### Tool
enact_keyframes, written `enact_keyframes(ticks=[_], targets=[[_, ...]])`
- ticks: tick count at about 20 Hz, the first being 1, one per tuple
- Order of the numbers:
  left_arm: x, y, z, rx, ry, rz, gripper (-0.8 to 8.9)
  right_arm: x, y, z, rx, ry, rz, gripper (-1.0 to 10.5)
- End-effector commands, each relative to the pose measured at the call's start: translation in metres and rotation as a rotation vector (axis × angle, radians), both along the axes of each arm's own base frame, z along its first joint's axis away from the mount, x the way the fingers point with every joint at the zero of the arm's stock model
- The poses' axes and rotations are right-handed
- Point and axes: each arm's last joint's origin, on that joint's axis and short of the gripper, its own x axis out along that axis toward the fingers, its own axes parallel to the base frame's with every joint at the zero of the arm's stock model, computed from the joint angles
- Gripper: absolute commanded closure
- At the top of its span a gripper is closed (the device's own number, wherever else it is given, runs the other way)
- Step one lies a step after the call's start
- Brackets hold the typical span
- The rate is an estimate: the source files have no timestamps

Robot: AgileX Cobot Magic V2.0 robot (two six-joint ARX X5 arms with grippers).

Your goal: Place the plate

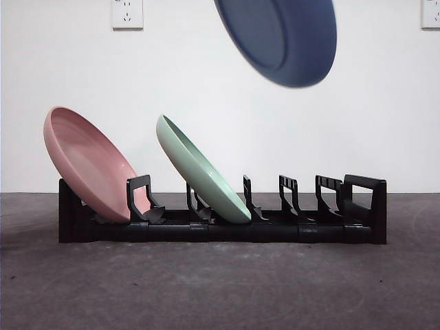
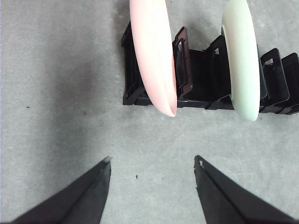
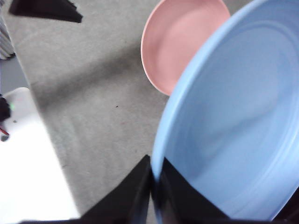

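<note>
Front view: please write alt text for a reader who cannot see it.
A blue plate hangs tilted in the air above the right part of a black dish rack on a grey table. In the rack, a pink plate leans at the left end and a green plate leans a few slots along; the slots to the right stand free.

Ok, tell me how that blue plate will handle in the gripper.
The round blue plastic-looking plate probably stays stiff and light. Held only at its rim by the right gripper, it may pivot or slip; its glossy surface looks slick.
</note>
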Motion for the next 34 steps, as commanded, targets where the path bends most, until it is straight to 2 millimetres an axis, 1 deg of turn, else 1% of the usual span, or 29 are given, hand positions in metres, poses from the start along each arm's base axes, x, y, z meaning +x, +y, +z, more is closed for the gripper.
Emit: enact_keyframes(ticks=[1,3,4,7,9,11,13,16,20,24,30,34], targets=[[0.002,-0.001,0.006,-0.008,-0.018,-0.004,5.31,-0.026,0.003,-0.004,-0.012,-0.101,0.035,9.4],[0.002,-0.001,0.006,-0.007,-0.018,-0.004,5.31,-0.045,0.007,-0.021,-0.077,-0.140,0.054,9.4],[0.002,-0.001,0.006,-0.007,-0.018,-0.004,5.31,-0.054,0.011,-0.033,-0.124,-0.151,0.068,9.4],[0.002,-0.001,0.006,-0.007,-0.018,-0.004,5.31,-0.077,0.027,-0.072,-0.254,-0.199,0.118,9.4],[0.002,-0.001,0.006,-0.007,-0.018,-0.004,5.31,-0.092,0.037,-0.099,-0.300,-0.219,0.176,9.4],[0.002,-0.001,0.006,-0.007,-0.018,-0.004,5.31,-0.103,0.045,-0.122,-0.345,-0.211,0.237,9.4],[0.002,-0.001,0.006,-0.007,-0.017,-0.004,5.31,-0.109,0.054,-0.142,-0.402,-0.199,0.279,9.4],[0.002,-0.001,0.006,-0.007,-0.017,-0.004,5.31,-0.107,0.073,-0.165,-0.491,-0.186,0.306,9.3],[0.002,-0.001,0.006,-0.007,-0.017,-0.004,5.31,-0.099,0.094,-0.196,-0.589,-0.189,0.313,9.3],[0.002,-0.001,0.006,-0.007,-0.017,-0.004,5.31,-0.090,0.107,-0.223,-0.667,-0.191,0.300,9.3],[0.002,-0.001,0.006,-0.003,-0.020,-0.009,5.31,-0.073,0.115,-0.245,-0.699,-0.162,0.257,9.3],[0.002,-0.001,0.006,-0.003,-0.020,-0.009,5.31,-0.067,0.115,-0.252,-0.727,-0.144,0.243,9.3]])
